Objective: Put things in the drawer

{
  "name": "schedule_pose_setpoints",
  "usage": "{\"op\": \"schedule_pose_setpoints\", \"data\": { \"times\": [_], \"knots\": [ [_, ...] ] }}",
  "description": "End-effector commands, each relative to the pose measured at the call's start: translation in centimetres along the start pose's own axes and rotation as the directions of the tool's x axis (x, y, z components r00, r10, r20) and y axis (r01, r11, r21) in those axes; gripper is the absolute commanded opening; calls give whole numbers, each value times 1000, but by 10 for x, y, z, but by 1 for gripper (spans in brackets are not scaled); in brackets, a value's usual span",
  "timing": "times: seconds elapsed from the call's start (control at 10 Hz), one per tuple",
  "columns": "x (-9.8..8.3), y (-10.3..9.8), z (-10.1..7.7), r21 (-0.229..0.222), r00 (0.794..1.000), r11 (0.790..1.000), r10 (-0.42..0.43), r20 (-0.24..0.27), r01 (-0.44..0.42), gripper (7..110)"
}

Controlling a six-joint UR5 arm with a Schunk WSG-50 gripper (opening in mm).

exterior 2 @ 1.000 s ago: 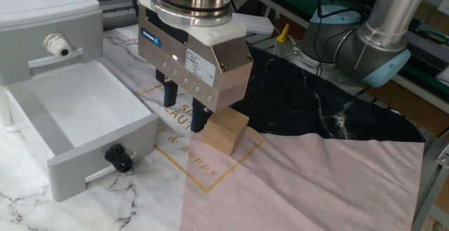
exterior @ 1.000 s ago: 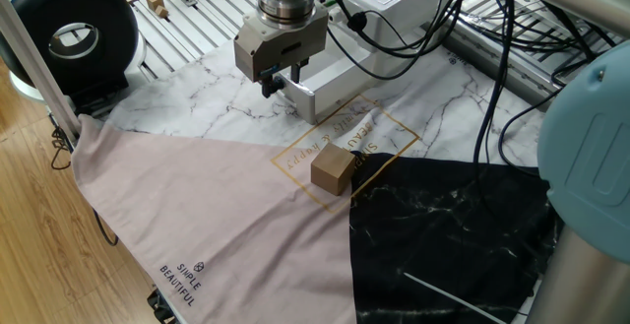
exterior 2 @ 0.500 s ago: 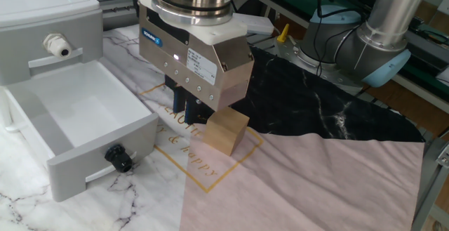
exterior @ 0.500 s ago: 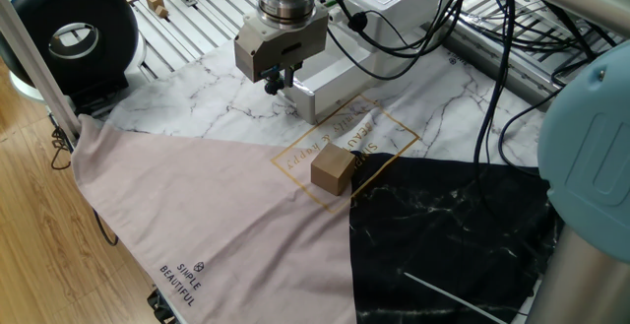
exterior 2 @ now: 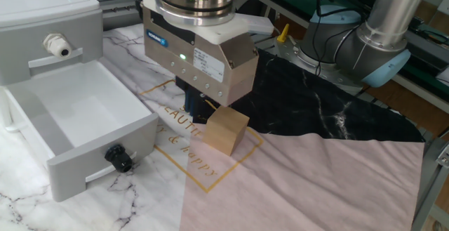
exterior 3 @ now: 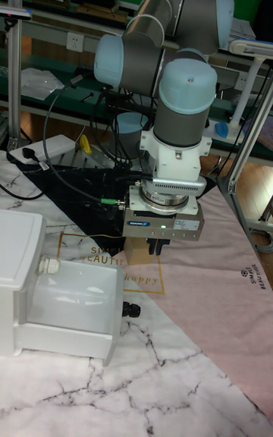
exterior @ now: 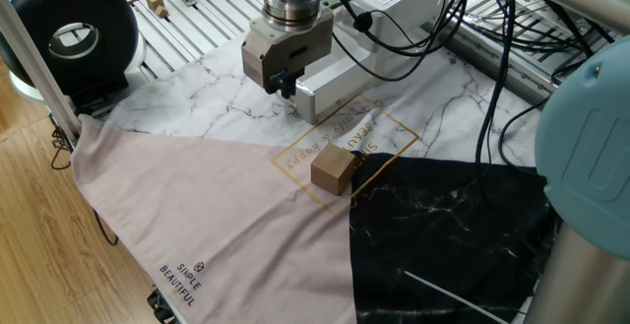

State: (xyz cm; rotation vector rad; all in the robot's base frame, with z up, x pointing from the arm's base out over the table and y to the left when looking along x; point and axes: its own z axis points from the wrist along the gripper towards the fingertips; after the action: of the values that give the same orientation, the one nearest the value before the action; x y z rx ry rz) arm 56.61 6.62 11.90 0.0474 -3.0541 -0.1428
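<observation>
The tan-brown cube (exterior: 333,169) (exterior 2: 226,131) rests on the cloth inside a gold printed frame. The white drawer (exterior 2: 77,162) (exterior: 331,86) (exterior 3: 68,331) stands pulled open from its white cabinet (exterior 2: 38,20), hollow inside, black knob (exterior 2: 119,159) on its front. My gripper (exterior: 286,86) (exterior 2: 193,106) (exterior 3: 158,246) hangs above the cloth between the drawer and the cube, fingers pressed together with nothing in them. It is apart from the cube, up and toward the drawer. In the tall fixed view the gripper body hides part of the cube.
A pink, black and marble-patterned cloth (exterior: 197,216) covers the table. A black round device (exterior: 69,33) sits at the far left, tiny wooden blocks (exterior: 156,5) behind it. Black cables (exterior: 492,78) trail at the right beside the arm's base (exterior 2: 379,41).
The fingers went from apart to pressed together, empty. The gripper also shifted slightly right. Cube and drawer stayed put.
</observation>
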Motion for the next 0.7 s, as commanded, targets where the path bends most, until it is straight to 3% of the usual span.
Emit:
{"op": "schedule_pose_setpoints", "data": {
  "times": [0.0, 0.3, 0.6],
  "knots": [
    [12, 10, -2, -32, 1000, 999, 6, -14, -6, 7],
    [32, 11, 2, -33, 999, 999, -7, 43, 8, 7],
    [64, 7, 7, -10, 998, 999, -34, 53, 34, 7]
  ]
}}
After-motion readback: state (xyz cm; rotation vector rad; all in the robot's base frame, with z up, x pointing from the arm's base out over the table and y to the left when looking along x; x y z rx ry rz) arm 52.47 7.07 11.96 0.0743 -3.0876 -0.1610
